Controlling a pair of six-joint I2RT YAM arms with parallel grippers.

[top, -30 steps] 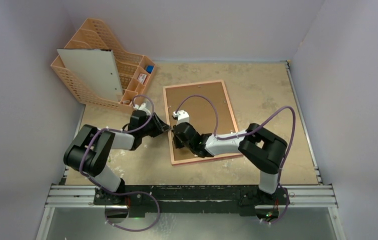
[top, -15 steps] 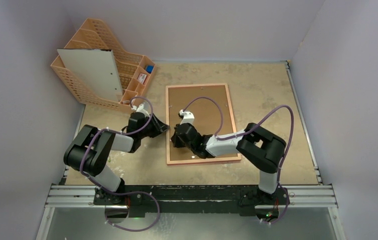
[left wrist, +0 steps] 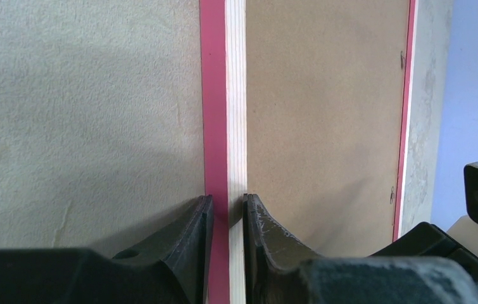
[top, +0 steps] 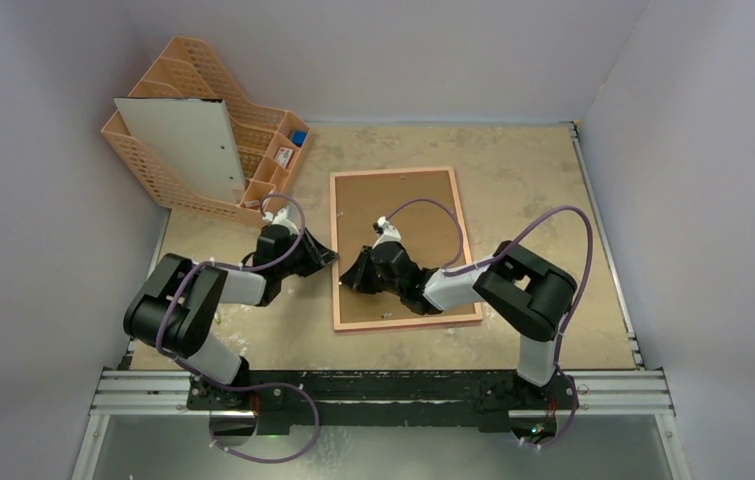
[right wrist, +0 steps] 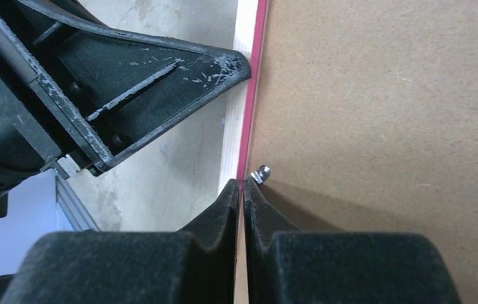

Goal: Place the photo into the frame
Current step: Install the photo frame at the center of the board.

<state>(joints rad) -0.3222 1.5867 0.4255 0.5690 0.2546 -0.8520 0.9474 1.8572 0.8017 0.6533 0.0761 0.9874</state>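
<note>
Frame (top: 408,322): lies flat on the table (top: 523,200), reverse side up, long axis running away from the arm bases, roughly centre of the work area. Rim pale salmon wood from above. The left wrist view shows the rail as a strip of light grained wood with a bright pink-red band along its outer side. The same pink shows as a thin line on the far rail.

Backing board (top: 403,205): plain brown, fills the frame opening, flat and set just below the rim. Small metal tab (right wrist: 263,171) sits on the board just inside the left rail. Two similar tabs are visible along the opposite rail in the left wrist view.

Left gripper (left wrist: 226,212): low over the frame's left rail, about mid-length. Jaws narrowly parted, one finger (left wrist: 192,234) on the outer pink side, the other on the board side, the rail clamped between them.

Right gripper (right wrist: 241,187): reaches in over the board, tips down at the inner edge of the same left rail, just beside the metal tab and near the left gripper. Fingers (right wrist: 214,215) closed tip to tip, only a hairline slit behind. Nothing seen held.

Far left corner: orange lattice organiser (top: 143,170), a white panel (top: 188,150) standing in it, well apart from the frame.
</note>
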